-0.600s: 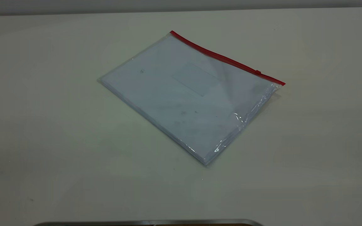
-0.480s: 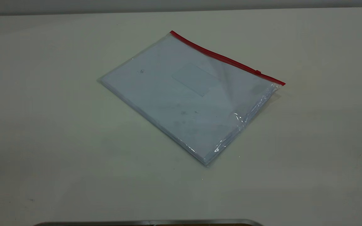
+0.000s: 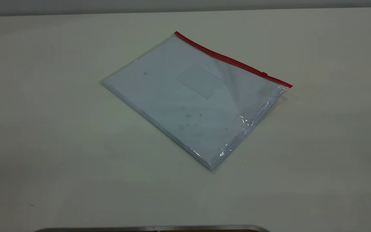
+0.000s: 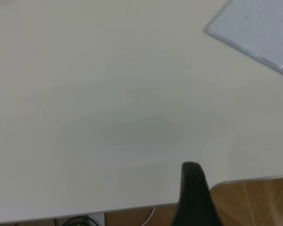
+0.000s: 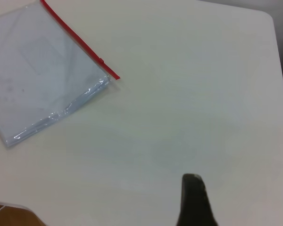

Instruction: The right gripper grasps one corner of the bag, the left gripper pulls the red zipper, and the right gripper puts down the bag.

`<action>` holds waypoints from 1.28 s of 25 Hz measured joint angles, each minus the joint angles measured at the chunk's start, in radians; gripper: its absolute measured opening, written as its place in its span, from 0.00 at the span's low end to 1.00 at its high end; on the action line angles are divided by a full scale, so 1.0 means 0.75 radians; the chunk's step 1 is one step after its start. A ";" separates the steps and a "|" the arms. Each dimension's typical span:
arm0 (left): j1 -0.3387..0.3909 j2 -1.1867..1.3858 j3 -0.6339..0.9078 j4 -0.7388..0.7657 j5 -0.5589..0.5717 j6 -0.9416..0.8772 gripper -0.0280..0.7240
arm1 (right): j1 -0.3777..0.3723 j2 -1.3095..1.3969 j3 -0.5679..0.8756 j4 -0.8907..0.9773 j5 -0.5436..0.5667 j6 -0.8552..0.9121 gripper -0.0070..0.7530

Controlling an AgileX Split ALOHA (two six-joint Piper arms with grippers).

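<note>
The bag [image 3: 195,96], a clear pouch with white paper inside, lies flat on the white table [image 3: 60,145], turned at an angle. The red zipper [image 3: 230,60] runs along its far long edge, with the slider tab [image 3: 264,74] near the right corner. Neither gripper shows in the exterior view. In the left wrist view a black part of the left gripper [image 4: 192,169] hangs over the table edge, far from a bag corner [image 4: 259,28]. In the right wrist view a black part of the right gripper [image 5: 192,181] hovers over bare table, well away from the bag [image 5: 42,80] and its zipper [image 5: 78,40].
A metal strip [image 3: 153,228] lies at the table's near edge. The left wrist view shows the table edge with wooden floor [image 4: 254,202] and cables [image 4: 75,220] beyond it. The right wrist view shows the table's rounded corner [image 5: 269,19].
</note>
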 joint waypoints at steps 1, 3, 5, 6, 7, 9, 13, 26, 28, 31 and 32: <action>0.000 0.000 0.000 0.000 0.000 0.000 0.81 | 0.000 0.000 0.000 0.000 0.000 0.000 0.71; 0.000 0.000 0.000 0.000 0.000 0.000 0.81 | 0.000 0.000 0.000 0.000 0.000 0.000 0.71; 0.000 0.000 0.000 0.000 0.000 -0.002 0.81 | 0.000 0.000 0.000 0.000 0.000 0.000 0.71; 0.000 0.000 0.000 0.000 0.000 -0.002 0.81 | 0.000 0.000 0.000 0.000 0.000 0.000 0.71; 0.000 0.000 0.000 0.000 0.000 -0.002 0.81 | 0.000 0.000 0.000 0.000 0.000 0.000 0.71; 0.000 0.000 0.000 0.000 0.000 -0.002 0.81 | 0.000 0.000 0.000 0.000 0.000 0.000 0.71; 0.000 0.000 0.000 0.000 0.000 -0.002 0.81 | 0.000 0.000 0.000 0.000 0.000 0.000 0.71; 0.000 0.211 -0.075 0.000 -0.126 -0.084 0.81 | 0.000 0.000 0.000 0.000 0.000 0.000 0.71; 0.000 0.367 -0.135 0.000 -0.210 -0.086 0.81 | 0.000 0.000 0.000 0.000 0.000 0.004 0.71; 0.000 0.676 -0.261 0.000 -0.279 -0.087 0.81 | 0.000 0.000 0.000 -0.004 -0.001 0.067 0.70; 0.000 0.765 -0.301 0.000 -0.285 -0.087 0.81 | 0.000 0.010 0.000 -0.008 -0.001 0.085 0.70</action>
